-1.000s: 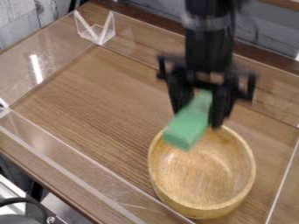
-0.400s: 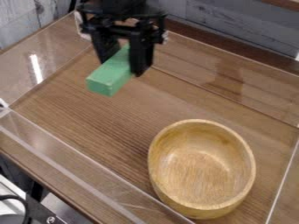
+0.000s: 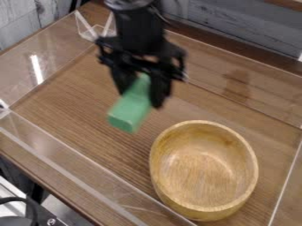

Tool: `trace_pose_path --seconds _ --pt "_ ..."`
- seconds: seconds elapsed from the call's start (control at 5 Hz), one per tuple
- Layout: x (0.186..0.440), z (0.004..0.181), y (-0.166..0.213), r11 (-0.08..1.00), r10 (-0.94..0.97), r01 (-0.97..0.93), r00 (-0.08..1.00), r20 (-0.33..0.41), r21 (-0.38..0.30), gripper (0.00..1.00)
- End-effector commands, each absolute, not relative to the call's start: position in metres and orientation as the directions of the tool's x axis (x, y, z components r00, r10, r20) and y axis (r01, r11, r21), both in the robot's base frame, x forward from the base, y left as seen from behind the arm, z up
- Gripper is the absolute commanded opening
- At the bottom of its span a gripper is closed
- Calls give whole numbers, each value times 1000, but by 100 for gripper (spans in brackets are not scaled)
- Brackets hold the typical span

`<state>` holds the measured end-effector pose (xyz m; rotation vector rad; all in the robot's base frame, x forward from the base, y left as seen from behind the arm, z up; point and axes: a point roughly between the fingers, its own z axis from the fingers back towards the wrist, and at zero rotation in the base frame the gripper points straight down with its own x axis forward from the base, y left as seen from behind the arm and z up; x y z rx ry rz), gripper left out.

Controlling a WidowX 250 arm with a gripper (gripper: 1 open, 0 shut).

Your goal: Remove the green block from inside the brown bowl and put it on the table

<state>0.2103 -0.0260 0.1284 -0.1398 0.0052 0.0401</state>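
Now that the gripper [image 3: 145,81], clamped on the green block [image 3: 131,108], swung back toward the brown bowl's [image 3: 203,169] 10 o'clock, it's probably hovering over table [image 3: 71,97], unreleased.

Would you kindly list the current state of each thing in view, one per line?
tool: shut on the green block, pointing down
green block: held tilted in the air, out of the bowl, over the table
brown bowl: upright, empty
table: bears the bowl; block not yet set down

The arm [image 3: 139,22] is a matte black column ending in a wider black claw [image 3: 143,86] with blocky fingers.
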Motion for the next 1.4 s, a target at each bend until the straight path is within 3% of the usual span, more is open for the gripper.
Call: trace_pose_path --seconds 0.0,1.2 --pt "208 132 -71 990 16 -9 998 54 -139 0" --pt "199 139 -34 992 25 -12 995 100 -129 0"
